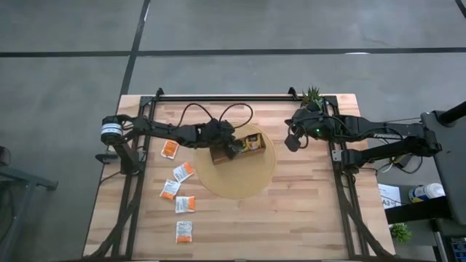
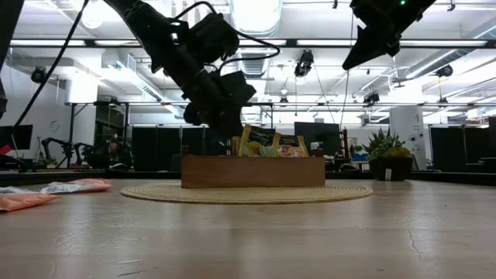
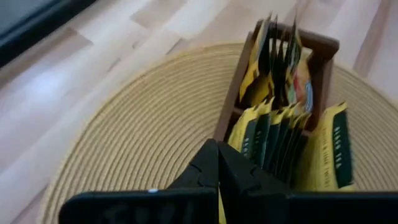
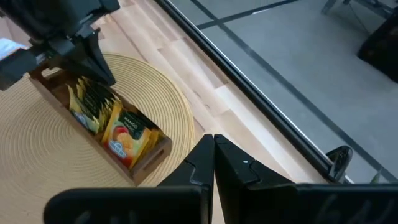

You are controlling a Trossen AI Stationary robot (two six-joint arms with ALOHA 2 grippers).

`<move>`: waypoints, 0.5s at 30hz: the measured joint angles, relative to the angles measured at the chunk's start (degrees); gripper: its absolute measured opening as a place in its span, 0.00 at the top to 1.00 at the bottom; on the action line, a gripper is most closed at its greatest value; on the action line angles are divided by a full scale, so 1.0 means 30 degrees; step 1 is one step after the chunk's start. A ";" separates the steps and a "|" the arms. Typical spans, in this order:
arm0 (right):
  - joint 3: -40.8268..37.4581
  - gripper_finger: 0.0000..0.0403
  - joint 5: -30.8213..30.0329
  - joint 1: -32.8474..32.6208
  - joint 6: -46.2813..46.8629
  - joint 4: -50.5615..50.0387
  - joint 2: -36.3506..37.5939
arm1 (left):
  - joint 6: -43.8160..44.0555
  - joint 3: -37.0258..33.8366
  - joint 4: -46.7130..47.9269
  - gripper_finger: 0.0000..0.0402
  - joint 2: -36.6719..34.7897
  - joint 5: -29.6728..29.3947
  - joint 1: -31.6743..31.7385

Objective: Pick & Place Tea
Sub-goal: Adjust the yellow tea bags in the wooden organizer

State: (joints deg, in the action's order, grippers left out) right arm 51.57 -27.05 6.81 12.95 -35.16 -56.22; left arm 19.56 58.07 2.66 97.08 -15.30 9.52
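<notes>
Table: light wood planks, seen from above, with a dark frame rail along each side.
Round mat: woven straw, in the middle of the table, under the tray.
Tray: brown wood with compartments, lying on the mat; the left arm covers part of it from above.
Tea in the tray: yellow-green packets with dark labels stand upright in one compartment, and yellow ones with an orange fruit picture stand in the compartment beside it. They overlap too closely to count.
Loose tea: five white-and-orange packets lie flat on the bare wood left of the mat, well apart from the tray, in a ragged line running toward the near edge.
Left gripper: fingers pressed together with nothing between them, hanging just above the tray at its yellow-green end.
Right gripper: fingers also closed and empty, raised over the far right part of the table, beyond the mat's edge.
In the way: the left arm and its looping cables hide the tray's left end from overhead.
Plants: two, one small and spiky, at the far edge near the right arm, the other at the right near the near corner.
Hard to make out: the printing on the loose packets, and how many compartments the tray has.
Room behind: dim workshop with ceiling lights and dark screens.
</notes>
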 joint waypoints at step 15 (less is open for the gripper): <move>-0.0109 0.98 0.0021 0.0000 -0.0345 0.0438 -0.0016 | 0.0151 0.1550 -0.0129 1.00 -0.0850 -0.0555 -0.0559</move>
State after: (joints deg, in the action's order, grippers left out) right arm 51.24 -26.98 6.81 11.91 -33.84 -56.27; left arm 20.01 62.72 2.27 94.53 -16.97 7.84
